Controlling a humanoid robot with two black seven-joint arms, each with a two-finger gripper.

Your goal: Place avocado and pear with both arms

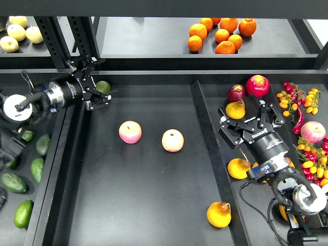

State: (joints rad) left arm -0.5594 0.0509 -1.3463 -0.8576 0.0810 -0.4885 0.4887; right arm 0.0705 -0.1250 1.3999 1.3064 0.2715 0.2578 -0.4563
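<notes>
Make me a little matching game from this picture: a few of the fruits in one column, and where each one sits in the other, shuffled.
Things:
1. oranges
2. two pink-yellow apples
3. pear
4. avocado

Places:
A. in the middle of the dark centre tray
B. at the fingertips of the left gripper
C. on the upper shelf at the back
D. just in front of the right gripper, beside a dark red fruit

Pairs: 1-C, 2-A, 3-D, 4-B
</notes>
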